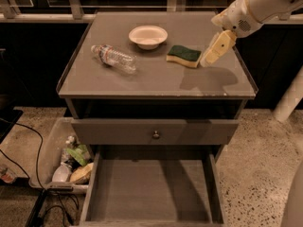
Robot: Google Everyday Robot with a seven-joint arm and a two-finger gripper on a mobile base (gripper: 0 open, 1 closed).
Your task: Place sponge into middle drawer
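you see a grey cabinet (156, 82) from above, and its flat top takes the middle of the view. below it the middle drawer (151, 193) is pulled out towards you; it is wide and shallow, with a plain grey floor and low side walls, and nothing lies in it. above this drawer there is a closed drawer front (113, 131), just under the cabinet top. the white arm (265, 4) of the robot comes in from the upper right corner and reaches down over the right part of the top. on the floor at the left of the cabinet stands a plastic tub (47, 150) with some mixed items inside, just beside the open drawer.

on the cabinet top, a clear plastic bottle (113, 58) lies on its side at the left. a white bowl (148, 36) stands upright near the back, in the middle. the sponge (183, 56) lies flat on the top, right of the bowl, with the green layer up and the yellow foam under it. the gripper (218, 47) is just beside the right end of the sponge, tilted down to the left, and it holds nothing. it is released. a small round knob (155, 135) sits in the middle of the closed drawer front.
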